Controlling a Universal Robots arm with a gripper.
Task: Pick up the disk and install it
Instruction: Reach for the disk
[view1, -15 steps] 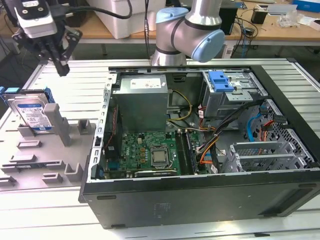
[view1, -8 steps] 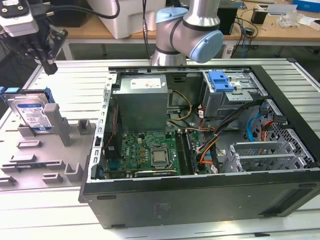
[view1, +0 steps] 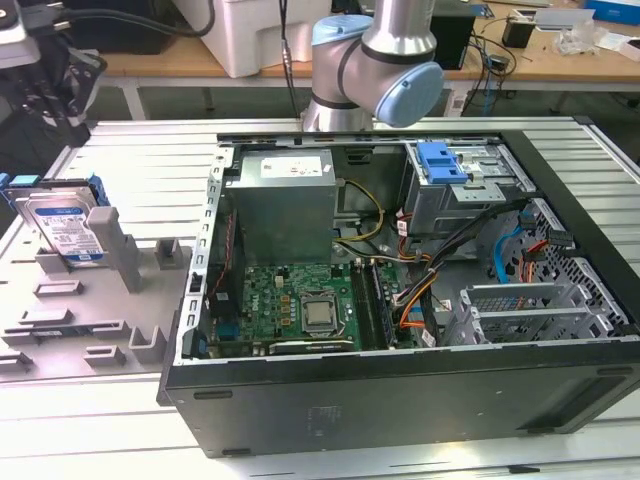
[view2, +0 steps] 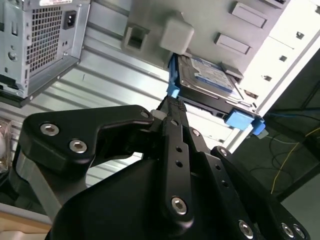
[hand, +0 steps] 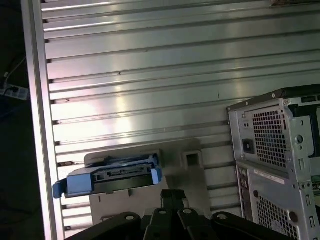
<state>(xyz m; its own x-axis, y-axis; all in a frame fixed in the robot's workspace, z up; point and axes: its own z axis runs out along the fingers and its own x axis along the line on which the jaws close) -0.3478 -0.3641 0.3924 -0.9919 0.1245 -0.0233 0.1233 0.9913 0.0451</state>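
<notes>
Clenched end effector (view2: 172, 103) up close, gripping nothing — disk (view2: 207, 75) ahead of the tips, propped on edge in grey holder (view2: 175, 32), long axis lying across the approach, not touching

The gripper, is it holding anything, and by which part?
Nothing is held. The gripper is apart from the disk, which rests on the grey stand.

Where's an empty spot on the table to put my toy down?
The ribbed table is bare beyond the grey holder, on the exterior view's left of the computer case, and along the near edge. Crowded: inside the case, and on the holder where the disk stands.
</notes>
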